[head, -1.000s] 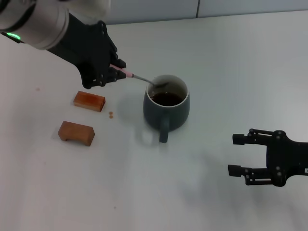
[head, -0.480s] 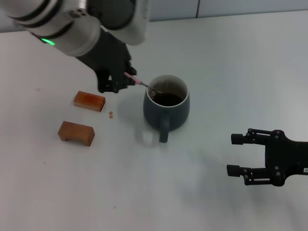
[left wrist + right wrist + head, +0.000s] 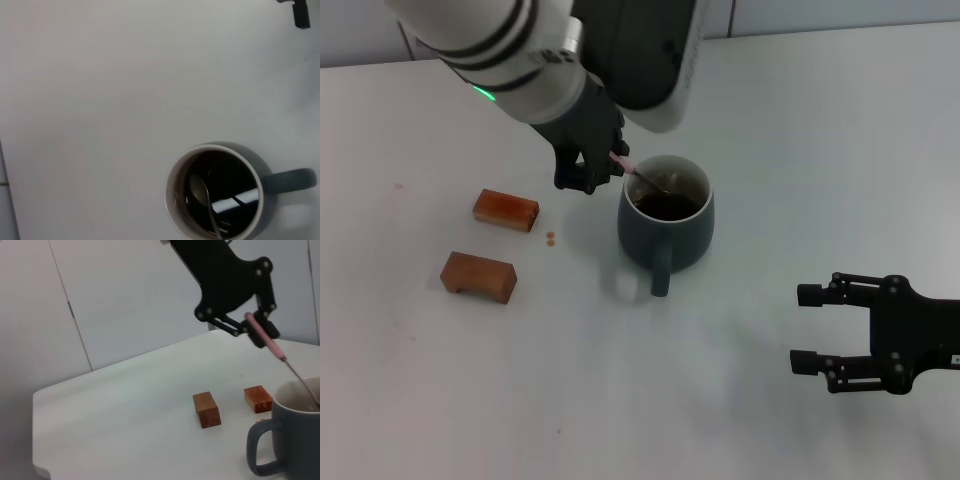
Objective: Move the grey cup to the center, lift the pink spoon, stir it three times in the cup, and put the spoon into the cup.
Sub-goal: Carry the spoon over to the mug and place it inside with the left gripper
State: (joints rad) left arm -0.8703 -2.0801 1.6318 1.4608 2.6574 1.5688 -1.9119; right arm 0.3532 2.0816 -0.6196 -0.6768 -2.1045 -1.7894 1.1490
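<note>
Left tool (image 3: pixel 608 168) holds pink spoon (image 3: pixel 642 177) in grey cup (image 3: pixel 666 225).

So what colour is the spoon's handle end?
Pale pink on the slim metal spoon, clearest in the right wrist view.

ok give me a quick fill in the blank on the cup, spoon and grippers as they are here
1. The left gripper is shut on the pink spoon's ____ end.
2. The spoon's metal bowl sits inside the ____, in dark liquid.
3. The right gripper is ____ and holds nothing.
4. Two brown blocks lie on the table on the robot's ____ side of the grey cup.

Missing words: pink; grey cup; open; left
</note>
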